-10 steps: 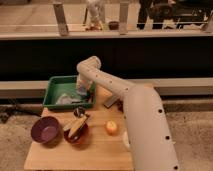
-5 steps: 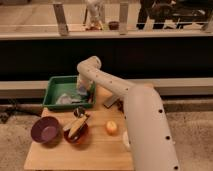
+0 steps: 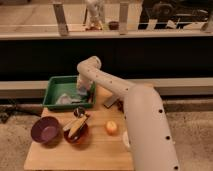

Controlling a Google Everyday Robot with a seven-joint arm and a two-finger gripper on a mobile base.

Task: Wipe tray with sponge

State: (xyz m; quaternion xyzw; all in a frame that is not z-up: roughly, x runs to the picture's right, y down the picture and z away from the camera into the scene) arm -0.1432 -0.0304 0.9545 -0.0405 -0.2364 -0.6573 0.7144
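The green tray [image 3: 60,85] sits at the back left of the wooden table [image 3: 100,150]. My white arm reaches over from the right and bends down into the tray. My gripper [image 3: 81,91] is low inside the tray, at its right side. A pale object [image 3: 66,99], likely the sponge, lies on the tray bottom just left of the gripper. The gripper does not hold it.
A round purple bowl [image 3: 46,130] stands at the front left. A dark red bowl [image 3: 76,131] with utensils stands beside it. A small orange fruit [image 3: 111,127] lies mid-table. A flat grey object [image 3: 110,101] lies right of the tray. A railing runs behind.
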